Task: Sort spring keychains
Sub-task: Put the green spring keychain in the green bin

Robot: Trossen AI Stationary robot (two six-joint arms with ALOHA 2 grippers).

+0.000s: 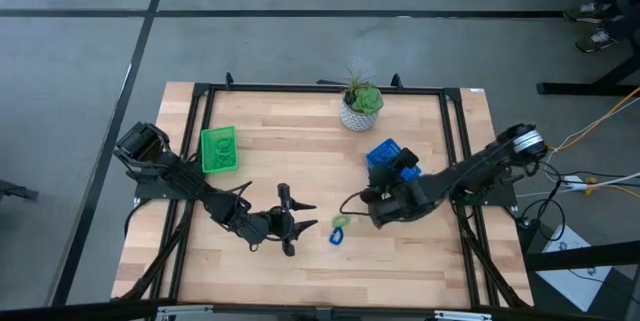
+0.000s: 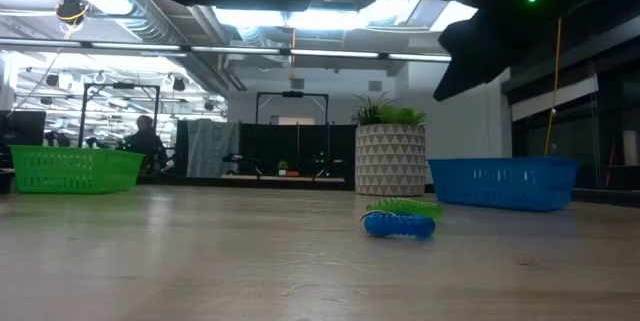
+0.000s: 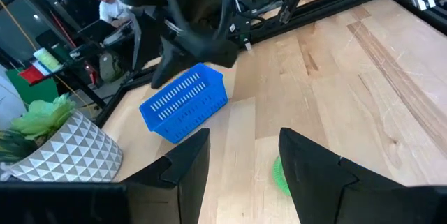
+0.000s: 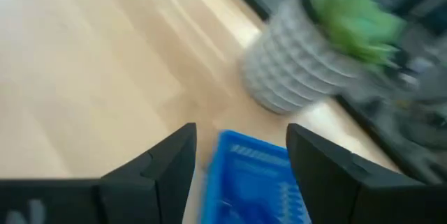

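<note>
Keychains (image 1: pixel 339 229) on table, left fingers (image 3: pixel 192 168) apart, right fingers (image 4: pixel 314 161) apart, empty

Wooden table (image 1: pixel 300 151), green tray (image 1: pixel 219 150), blue tray (image 1: pixel 384 153), potted plant (image 1: pixel 360 107), two spring keychains (image 1: pixel 338 228)

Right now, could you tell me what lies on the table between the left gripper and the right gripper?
In the high view, a green keychain and a blue keychain lie together between the open left gripper and the open right gripper.
</note>
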